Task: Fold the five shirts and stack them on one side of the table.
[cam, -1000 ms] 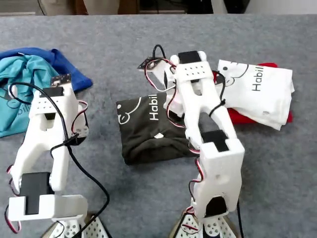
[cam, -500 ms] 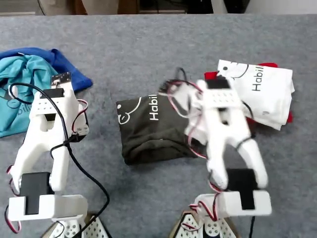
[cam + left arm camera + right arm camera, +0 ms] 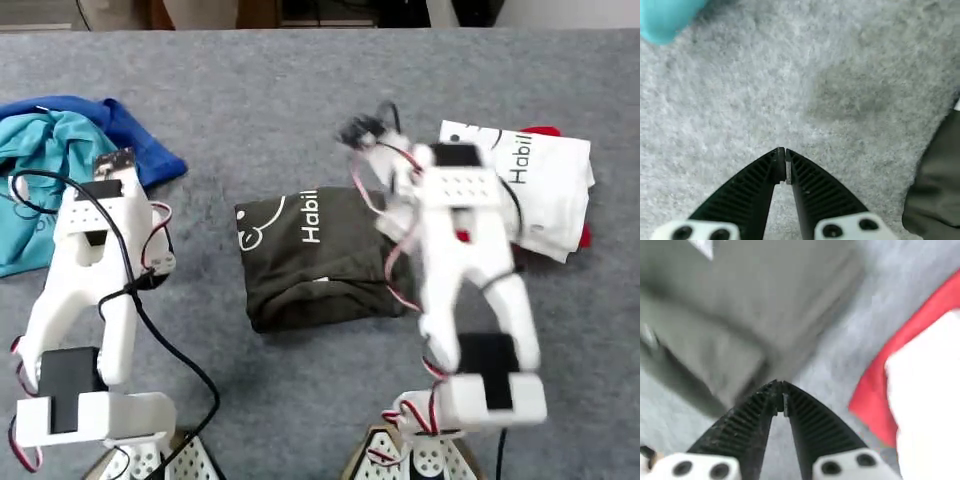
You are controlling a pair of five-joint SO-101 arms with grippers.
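Note:
A folded black shirt lies mid-table. A folded white shirt sits on a red shirt at the right. A teal shirt and a blue shirt lie crumpled at the far left. My right gripper is shut with nothing in it, above the strip of carpet between the black shirt and the red shirt. My left gripper is shut and empty over bare carpet, between the teal shirt and the black shirt.
The grey carpeted table has free room along its far side and at the near right. Both white arms rise from bases at the near edge, with cables looping beside them.
The right arm has swung from over the black shirt's right edge toward the white and red stack. The black shirt stays folded in place. The left arm has hardly moved.

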